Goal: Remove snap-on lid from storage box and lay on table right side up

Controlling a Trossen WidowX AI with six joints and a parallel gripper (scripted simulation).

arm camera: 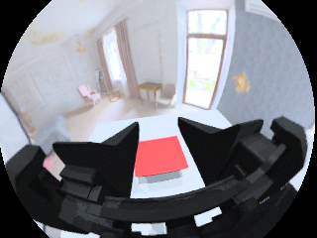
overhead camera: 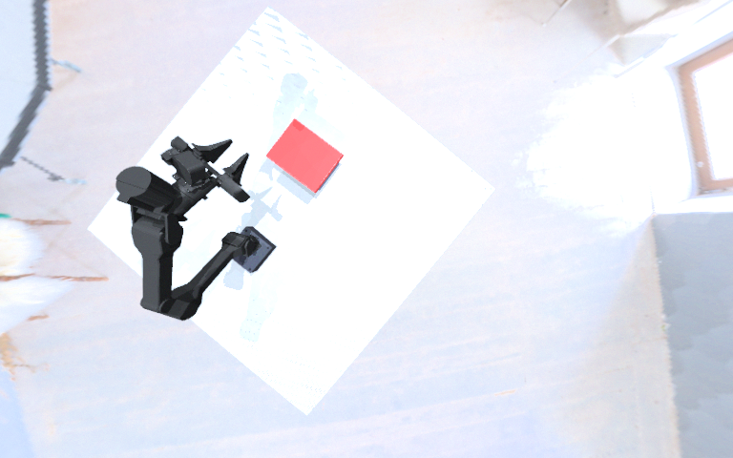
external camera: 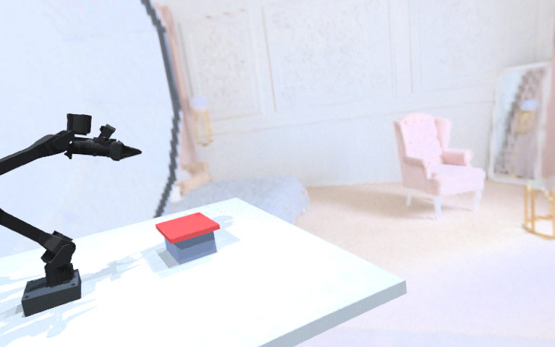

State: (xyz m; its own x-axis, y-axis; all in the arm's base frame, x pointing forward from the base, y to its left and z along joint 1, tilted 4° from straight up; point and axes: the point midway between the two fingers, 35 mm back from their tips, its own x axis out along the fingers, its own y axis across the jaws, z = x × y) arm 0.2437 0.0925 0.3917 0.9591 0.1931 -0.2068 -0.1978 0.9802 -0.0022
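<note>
My gripper (arm camera: 158,122) is half open and holds nothing; between its two black fingers I see only air and, further away, the red lid. In the exterior view the gripper (external camera: 131,152) hangs high above the table (external camera: 286,286), pointing about level toward the box side, well apart from the box. My base (external camera: 30,302) stands on the table near its left end, and the arm bends outward beyond the table edge before it comes back over the table.

Further on the table is the storage box (external camera: 192,247), grey-blue, standing flat. The lid (external camera: 187,227) sits on top of the box, level, and its edges reach out a little past the box walls. From the top view, the lid (overhead camera: 303,155) covers the box completely, and my gripper (overhead camera: 233,156) is to the side of it, not touching.

Behind the table, far away, there is a pink armchair (external camera: 433,159) on the floor.
</note>
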